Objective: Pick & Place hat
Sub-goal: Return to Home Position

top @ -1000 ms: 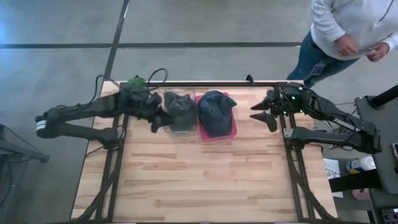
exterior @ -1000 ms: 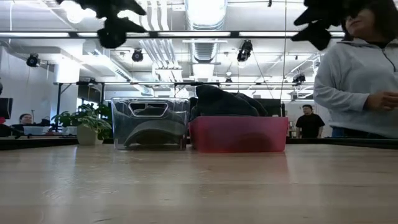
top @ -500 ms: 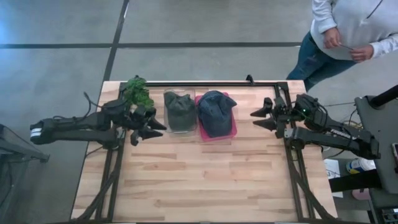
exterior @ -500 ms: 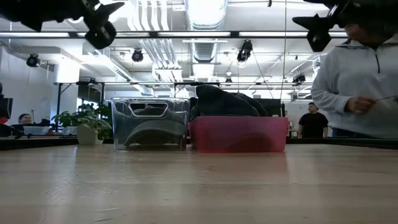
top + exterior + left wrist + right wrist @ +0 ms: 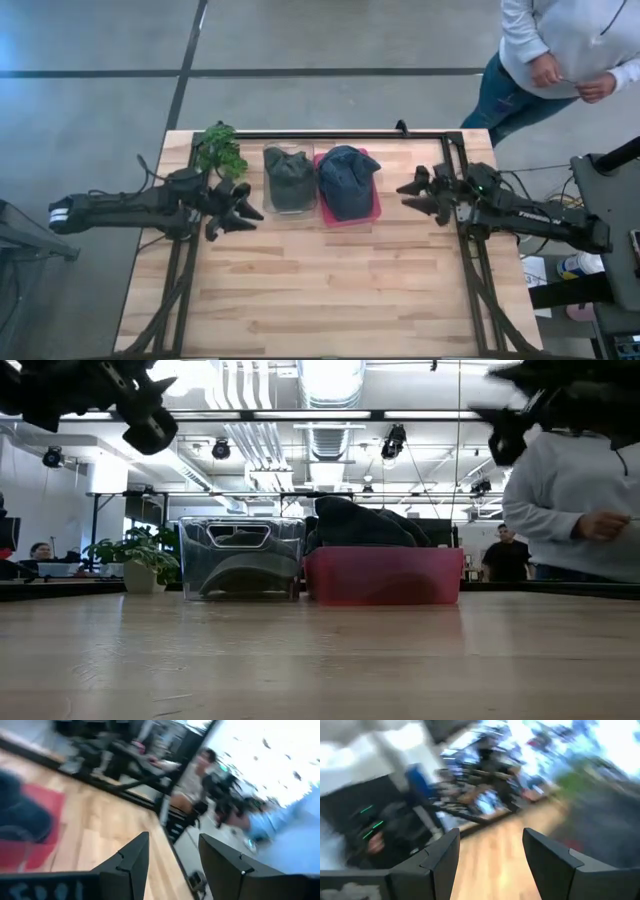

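Left gripper [image 5: 243,205] empty, fingers part open, hovering left of the red bin [image 5: 376,212], beyond the clear bin [image 5: 290,208]. Right gripper [image 5: 410,195] same: part open, empty, right of the red bin. From above I see the blue cap [image 5: 345,180] inside it. Low view adds the crown poking over the rim.

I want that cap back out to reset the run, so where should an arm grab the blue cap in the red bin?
Take the blue cap by its domed crown, coming straight down from above. In the low view the crown mounds above the rim of the red bin, while the walls block any sideways approach. The right gripper, open, is nearer.
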`<action>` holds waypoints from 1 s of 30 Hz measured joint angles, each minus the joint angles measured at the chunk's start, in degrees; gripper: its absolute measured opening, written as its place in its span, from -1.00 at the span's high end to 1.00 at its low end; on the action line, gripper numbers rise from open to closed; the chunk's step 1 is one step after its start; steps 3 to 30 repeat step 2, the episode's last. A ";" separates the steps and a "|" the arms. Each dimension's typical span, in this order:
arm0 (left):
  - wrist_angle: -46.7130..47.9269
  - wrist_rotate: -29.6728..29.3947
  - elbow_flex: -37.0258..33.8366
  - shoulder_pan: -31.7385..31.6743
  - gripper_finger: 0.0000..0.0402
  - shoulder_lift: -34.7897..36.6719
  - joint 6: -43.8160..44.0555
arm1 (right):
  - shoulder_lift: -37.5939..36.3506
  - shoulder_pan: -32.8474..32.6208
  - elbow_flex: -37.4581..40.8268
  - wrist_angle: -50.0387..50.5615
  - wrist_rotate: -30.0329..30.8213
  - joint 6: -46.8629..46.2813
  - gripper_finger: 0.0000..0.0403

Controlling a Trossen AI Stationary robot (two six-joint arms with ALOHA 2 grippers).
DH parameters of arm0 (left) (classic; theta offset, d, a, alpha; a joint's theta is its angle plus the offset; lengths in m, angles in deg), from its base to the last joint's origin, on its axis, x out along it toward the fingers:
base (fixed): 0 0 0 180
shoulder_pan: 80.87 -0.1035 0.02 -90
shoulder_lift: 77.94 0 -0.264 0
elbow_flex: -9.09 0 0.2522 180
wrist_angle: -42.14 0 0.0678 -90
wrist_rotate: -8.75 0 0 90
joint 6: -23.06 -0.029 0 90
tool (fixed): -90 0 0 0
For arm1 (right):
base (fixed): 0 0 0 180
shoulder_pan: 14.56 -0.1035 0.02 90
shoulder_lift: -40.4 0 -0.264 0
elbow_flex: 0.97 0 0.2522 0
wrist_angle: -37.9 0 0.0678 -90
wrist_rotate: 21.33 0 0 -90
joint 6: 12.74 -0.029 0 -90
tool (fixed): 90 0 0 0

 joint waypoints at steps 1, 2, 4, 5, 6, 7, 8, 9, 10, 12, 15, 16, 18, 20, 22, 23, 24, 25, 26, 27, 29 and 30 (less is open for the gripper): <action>-0.41 1.41 -0.14 0.00 0.18 0.08 -1.91 | 0.03 -0.53 1.01 -3.94 -1.70 2.09 -0.05; -0.82 2.23 -0.34 0.05 0.18 0.34 -3.80 | 0.00 -0.72 2.11 -7.90 -3.33 4.22 -0.05; -0.82 2.23 -0.34 0.05 0.18 0.34 -3.80 | 0.00 -0.72 2.11 -7.90 -3.33 4.22 -0.05; -0.82 2.23 -0.34 0.05 0.18 0.34 -3.80 | 0.00 -0.72 2.11 -7.90 -3.33 4.22 -0.05; -0.82 2.23 -0.34 0.05 0.18 0.34 -3.80 | 0.00 -0.72 2.11 -7.90 -3.33 4.22 -0.05; -0.82 2.23 -0.34 0.05 0.18 0.34 -3.80 | 0.00 -0.72 2.11 -7.90 -3.33 4.22 -0.05; -0.82 2.23 -0.34 0.05 0.18 0.34 -3.80 | 0.00 -0.72 2.11 -7.90 -3.33 4.22 -0.05; -0.82 2.23 -0.34 0.05 0.18 0.34 -3.80 | 0.00 -0.72 2.11 -7.90 -3.33 4.22 -0.05; -0.82 2.23 -0.34 0.05 0.18 0.34 -3.80 | 0.00 -0.72 2.11 -7.90 -3.33 4.22 -0.05; -0.82 2.23 -0.34 0.05 0.18 0.34 -3.80 | 0.00 -0.72 2.11 -7.90 -3.33 4.22 -0.05; -0.82 2.23 -0.34 0.05 0.18 0.34 -3.80 | 0.00 -0.72 2.11 -7.90 -3.33 4.22 -0.05; -0.82 2.23 -0.34 0.05 0.18 0.34 -3.80 | 0.00 -0.72 2.11 -7.90 -3.33 4.22 -0.05; -0.82 2.23 -0.34 0.05 0.18 0.34 -3.80 | 0.00 -0.72 2.11 -7.90 -3.33 4.22 -0.05; -0.82 2.23 -0.34 0.05 0.18 0.34 -3.80 | 0.00 -0.72 2.11 -7.90 -3.33 4.22 -0.05; -0.82 2.23 -0.34 0.05 0.18 0.34 -3.80 | 0.00 -0.72 2.11 -7.90 -3.33 4.22 -0.05; -0.82 2.23 -0.34 0.05 0.18 0.34 -3.80 | 0.00 -0.72 2.11 -7.90 -3.33 4.22 -0.05; -0.82 2.23 -0.34 0.05 0.18 0.34 -3.80 | 0.00 -0.72 2.11 -7.90 -3.33 4.22 -0.05; -0.82 2.23 -0.34 0.05 0.18 0.34 -3.80 | 0.00 -0.72 2.11 -7.90 -3.33 4.22 -0.05; -0.82 2.23 -0.34 0.05 0.18 0.34 -3.80 | 0.00 -0.72 2.11 -7.90 -3.33 4.22 -0.05; -0.82 2.23 -0.34 0.05 0.18 0.34 -3.80 | 0.00 -0.72 2.11 -7.90 -3.33 4.22 -0.05; -0.82 2.23 -0.34 0.05 0.18 0.34 -3.80 | 0.00 -0.72 2.11 -7.90 -3.33 4.22 -0.05; -0.82 2.23 -0.34 0.05 0.18 0.34 -3.80 | 0.00 -0.72 2.11 -7.90 -3.33 4.22 -0.05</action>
